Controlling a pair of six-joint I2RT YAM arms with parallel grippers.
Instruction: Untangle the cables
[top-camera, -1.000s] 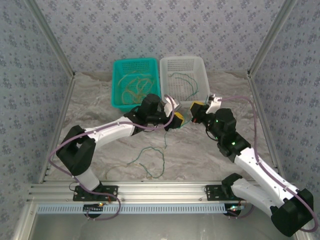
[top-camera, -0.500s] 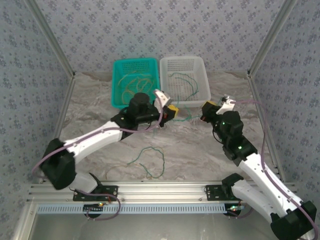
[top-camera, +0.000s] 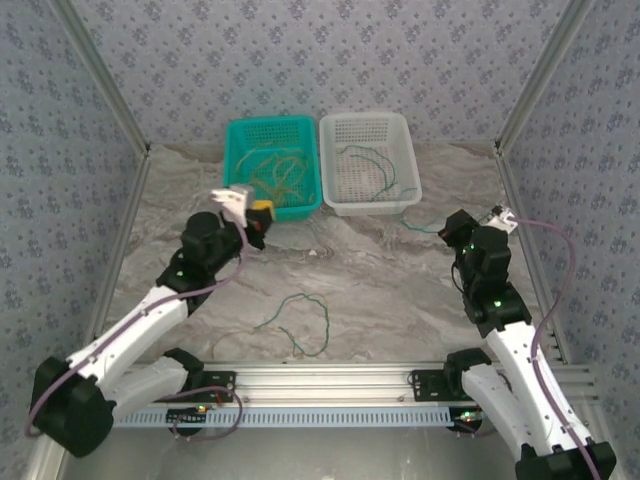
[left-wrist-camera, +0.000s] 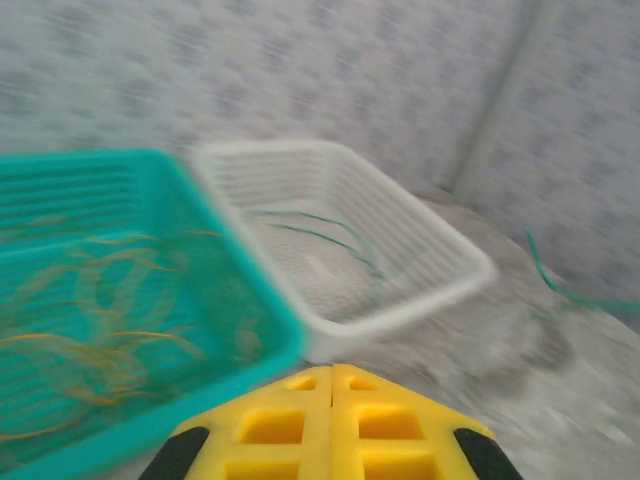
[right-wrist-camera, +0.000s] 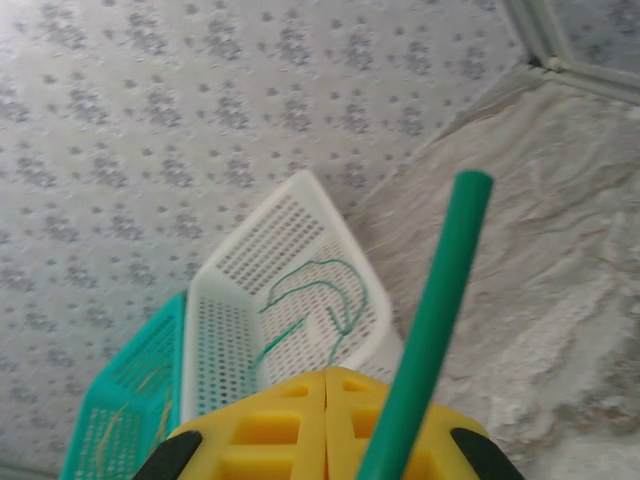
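Yellowish-tan cables (top-camera: 275, 172) lie coiled in the teal basket (top-camera: 268, 122). One dark green cable (top-camera: 375, 165) lies in the white basket (top-camera: 365, 117). Another green cable (top-camera: 300, 322) curls loose on the table near the front. My right gripper (top-camera: 455, 230) is shut on a third green cable (top-camera: 420, 226), which trails left towards the white basket's front corner. In the right wrist view that cable (right-wrist-camera: 430, 320) slants up across the shut jaws of the gripper (right-wrist-camera: 325, 375). My left gripper (top-camera: 260, 213) is shut and holds nothing, just in front of the teal basket's left corner.
The two baskets stand side by side at the back of the marbled table. Metal frame posts and patterned walls close in the left, right and back. An aluminium rail (top-camera: 320, 380) carrying both arm bases runs along the near edge.
Both arms have swung apart from the middle: the left gripper went left and shut empty, the right went right, drawing the green cable with it.
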